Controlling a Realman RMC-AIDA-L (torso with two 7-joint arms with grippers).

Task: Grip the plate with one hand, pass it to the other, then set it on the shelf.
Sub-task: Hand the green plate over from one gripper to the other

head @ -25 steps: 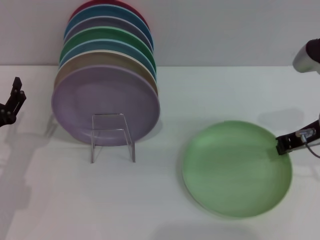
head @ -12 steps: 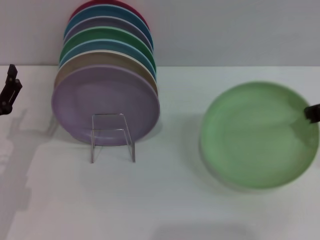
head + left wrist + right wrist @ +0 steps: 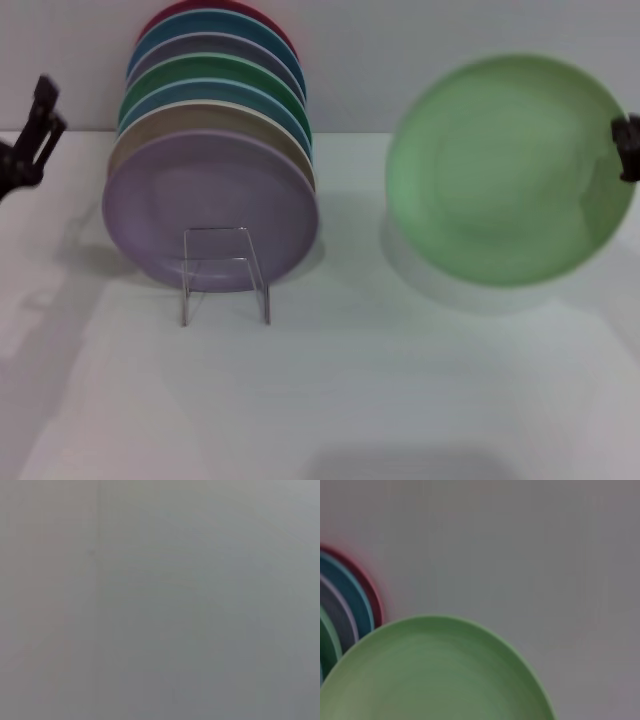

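One plate, the light mint-green one, is now off the counter and hanging in the air over the far right corner, face tipped toward the head cam. A sec ago it lay flat near the right edge w/ the right gripper just biting its rim; half a sec ago it was partly raised. So the grip step looks done and the lift is under way. The right gripper is clamped on the plate's right rim, only its dark tip showing at the frame edge. Right wrist cam shows the plate's upper curve filling the lower part, w/ edges of the stacked plates behind it.

Left gripper has come up too, at the far left edge of the counter, higher than before; its fingers are apart. Left wrist cam shows only blank grey, nothing useful.

Shelf, the clear rack, stands toward the far left w/ a row of colored plates leaning behind it, lilac one in front. It's well apart from the mint plate.

Judgement: next is the handover, so both arms prob need to meet mid-counter. Risk: a rim pinch on a tilted plate could slip.
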